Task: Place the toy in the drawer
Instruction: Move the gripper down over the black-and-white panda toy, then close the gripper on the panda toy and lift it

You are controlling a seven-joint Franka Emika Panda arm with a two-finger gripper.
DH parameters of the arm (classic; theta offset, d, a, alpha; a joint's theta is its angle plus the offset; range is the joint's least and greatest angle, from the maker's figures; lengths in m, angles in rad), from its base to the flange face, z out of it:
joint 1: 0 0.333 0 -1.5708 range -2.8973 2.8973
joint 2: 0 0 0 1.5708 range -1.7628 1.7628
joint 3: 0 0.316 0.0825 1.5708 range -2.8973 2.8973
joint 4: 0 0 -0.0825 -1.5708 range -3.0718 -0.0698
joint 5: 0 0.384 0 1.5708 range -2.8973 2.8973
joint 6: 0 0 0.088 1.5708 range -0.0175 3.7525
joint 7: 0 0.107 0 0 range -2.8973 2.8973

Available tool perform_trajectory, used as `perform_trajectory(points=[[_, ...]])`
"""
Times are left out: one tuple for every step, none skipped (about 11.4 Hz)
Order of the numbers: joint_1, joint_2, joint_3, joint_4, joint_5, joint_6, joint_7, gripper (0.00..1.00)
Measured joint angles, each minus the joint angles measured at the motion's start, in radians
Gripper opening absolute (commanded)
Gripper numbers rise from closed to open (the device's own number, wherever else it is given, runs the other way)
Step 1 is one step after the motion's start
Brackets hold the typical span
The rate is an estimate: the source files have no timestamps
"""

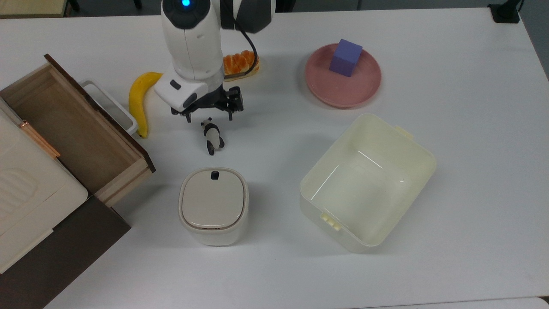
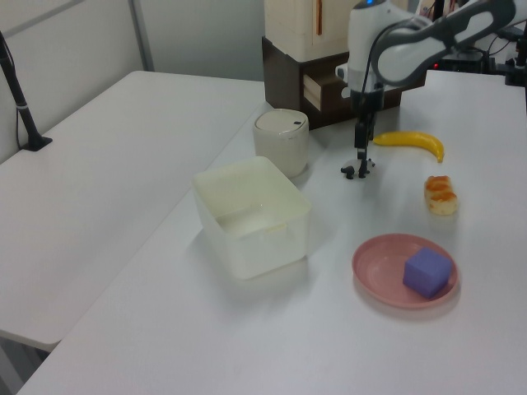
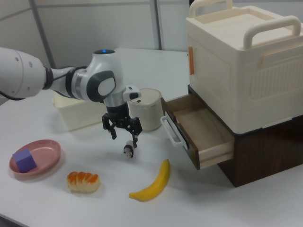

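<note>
light: bright, even, overhead indoor
shadows: soft and faint on the tabletop, darkest beside the cream bin and lidded container
glare: thin highlights inside the bin
focus: top view sharp, left view slightly soft
</note>
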Motion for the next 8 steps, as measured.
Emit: perform_trajectory(points=[[0.000,0.023,0.000,0.000,-0.018,0.027,0.000,0.86],[0.000,0.039,0.000,0.000,-0.026,0.047,0.000,0.70],[0.000,0.049,0.000,0.000,-0.032,0.055,0.000,0.55],[0.000,0.058,0.000,0.001,-0.034,0.060,0.000,0.44],[0.001,0.067,0.000,0.001,-0.035,0.069,0.000,0.39],[0.002,0.073,0.000,0.001,-0.035,0.075,0.000,0.32],[0.003,0.078,0.000,0.002,-0.035,0.079,0.000,0.29],[0.004,0.077,0.000,0.006,-0.037,0.079,0.000,0.27]])
